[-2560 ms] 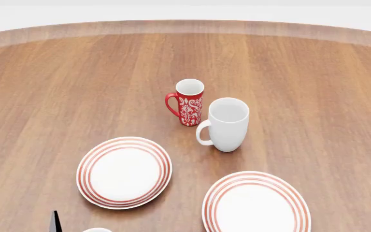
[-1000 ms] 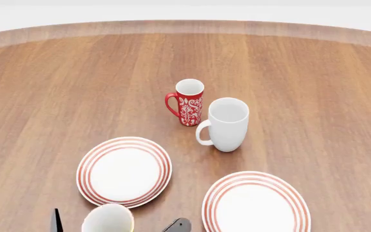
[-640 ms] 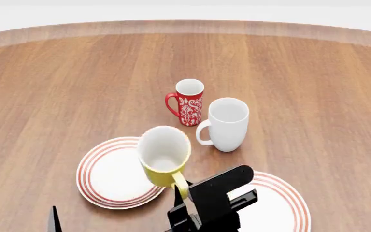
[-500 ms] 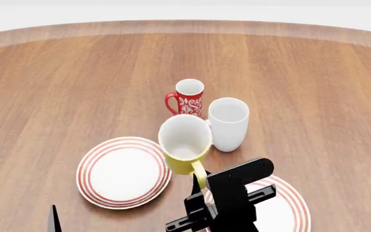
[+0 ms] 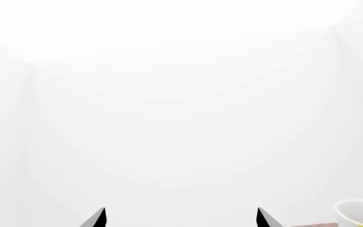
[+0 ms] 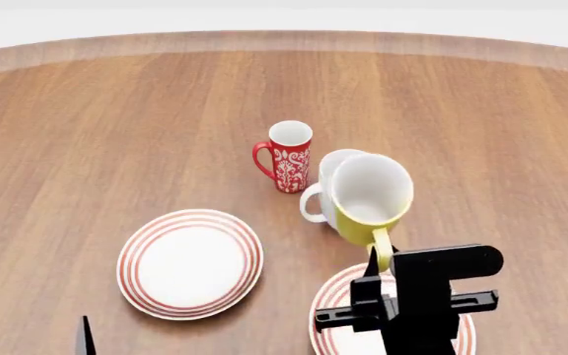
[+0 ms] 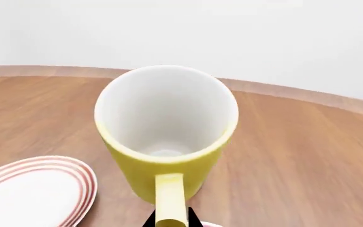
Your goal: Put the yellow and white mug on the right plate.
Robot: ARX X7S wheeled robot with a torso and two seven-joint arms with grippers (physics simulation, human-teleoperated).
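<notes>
The yellow and white mug (image 6: pixel 371 196) hangs in the air, held by its yellow loop handle in my right gripper (image 6: pixel 376 266), which is shut on that handle. The mug sits just above the far rim of the right plate (image 6: pixel 336 303), a white plate with thin red rings, and hides part of the white mug (image 6: pixel 330 192) behind it. In the right wrist view the mug (image 7: pixel 166 137) fills the middle, mouth up, and the gripper (image 7: pixel 170 220) pinches the handle. My left gripper (image 5: pixel 180 217) is open and points at blank white; the mug's rim (image 5: pixel 360 213) shows at that view's edge.
A red mug with white floral pattern (image 6: pixel 286 157) stands behind the white mug. The left plate (image 6: pixel 190 262), same ring pattern, lies on the wooden table (image 6: pixel 116 133); it also shows in the right wrist view (image 7: pixel 33 191). The left finger tip (image 6: pixel 85 336) pokes in at the head view's bottom.
My right gripper has carried the yellow mug up from the near edge, across the left plate and rightward, to above the right plate's far rim. The left arm has not moved.
</notes>
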